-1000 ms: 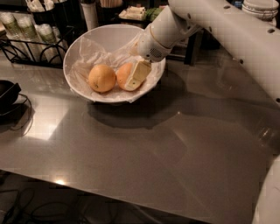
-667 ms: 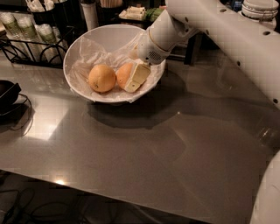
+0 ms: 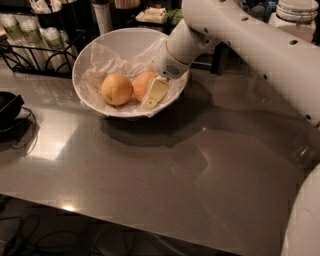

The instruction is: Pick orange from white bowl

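Note:
The white bowl [image 3: 95,47], lined with crumpled white paper, stands at the back of the grey table. Two fruits lie in it side by side. The orange [image 3: 142,84], the deeper-coloured one, is on the right. A paler yellow-orange fruit [image 3: 116,89] is on the left. My gripper [image 3: 152,93] reaches down into the bowl from the right, over its rim, and sits right against the orange's front-right side. A pale part of the gripper covers that side of the orange. The orange's far side is hidden behind the gripper's wrist.
A black wire rack [image 3: 35,50] with pale cups stands at the back left. A black object [image 3: 7,107] with a cable lies at the left edge. A white jar [image 3: 297,12] and other containers stand along the back. My arm [image 3: 260,45] spans the right side.

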Motion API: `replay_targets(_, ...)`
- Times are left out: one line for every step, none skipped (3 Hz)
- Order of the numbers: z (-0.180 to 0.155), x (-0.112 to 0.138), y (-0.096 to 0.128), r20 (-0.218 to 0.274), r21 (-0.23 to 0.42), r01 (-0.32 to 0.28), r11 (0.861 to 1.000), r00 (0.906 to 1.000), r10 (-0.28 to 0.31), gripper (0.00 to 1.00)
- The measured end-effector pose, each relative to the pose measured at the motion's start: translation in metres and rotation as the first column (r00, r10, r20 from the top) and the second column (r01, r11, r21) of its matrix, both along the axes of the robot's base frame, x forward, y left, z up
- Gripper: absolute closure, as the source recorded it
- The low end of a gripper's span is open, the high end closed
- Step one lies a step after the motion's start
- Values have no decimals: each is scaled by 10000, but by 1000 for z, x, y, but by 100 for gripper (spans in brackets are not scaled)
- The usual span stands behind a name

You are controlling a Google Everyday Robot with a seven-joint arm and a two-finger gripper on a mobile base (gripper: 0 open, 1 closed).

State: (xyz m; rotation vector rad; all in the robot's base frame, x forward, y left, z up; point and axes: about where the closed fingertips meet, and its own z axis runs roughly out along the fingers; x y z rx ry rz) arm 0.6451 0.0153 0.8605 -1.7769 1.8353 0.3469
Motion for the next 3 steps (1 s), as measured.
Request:
replay_targets(-7,4,0,-17,-82,131,9999,9999,-131,27)
replay_targets(-11,7,0,-57,-104,208,9997,9998,-208,46)
replay_targets(-11,8,1,-77,-67,225,9997,9997,-226,70)
